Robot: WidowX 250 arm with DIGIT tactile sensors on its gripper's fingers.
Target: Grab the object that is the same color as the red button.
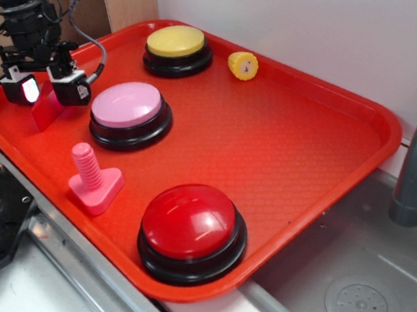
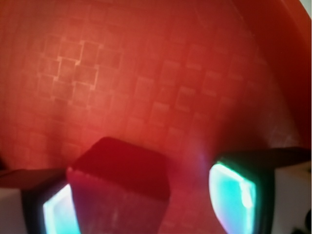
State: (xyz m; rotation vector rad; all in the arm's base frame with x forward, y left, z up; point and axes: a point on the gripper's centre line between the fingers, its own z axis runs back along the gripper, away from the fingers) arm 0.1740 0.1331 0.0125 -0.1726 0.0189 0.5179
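The gripper (image 1: 44, 89) is hanging low over the far-left part of the tray (image 1: 327, 142), its two fingers (image 1: 70, 88) standing apart with the small red block (image 1: 46, 111) sitting between them, because that block is the piece matching the red button (image 1: 192, 231) at the near edge. In the wrist view the block (image 2: 119, 195) is lying nearer the left pad (image 2: 61, 214) than the right one, with a clear gap on the right side, so the fingers are bracketing it and not yet squeezing it. The block is looking matte and solid, with a sloped top and crisp edges, while the tray beneath is showing a fine waffle texture. The red button is glossy and domed on a round black base. A pink button (image 1: 128, 107), a yellow button (image 1: 177, 44), a ribbed pink bolt (image 1: 93, 178) and a small yellow knob (image 1: 243, 65) are lying elsewhere on the tray, apart from the fingers.
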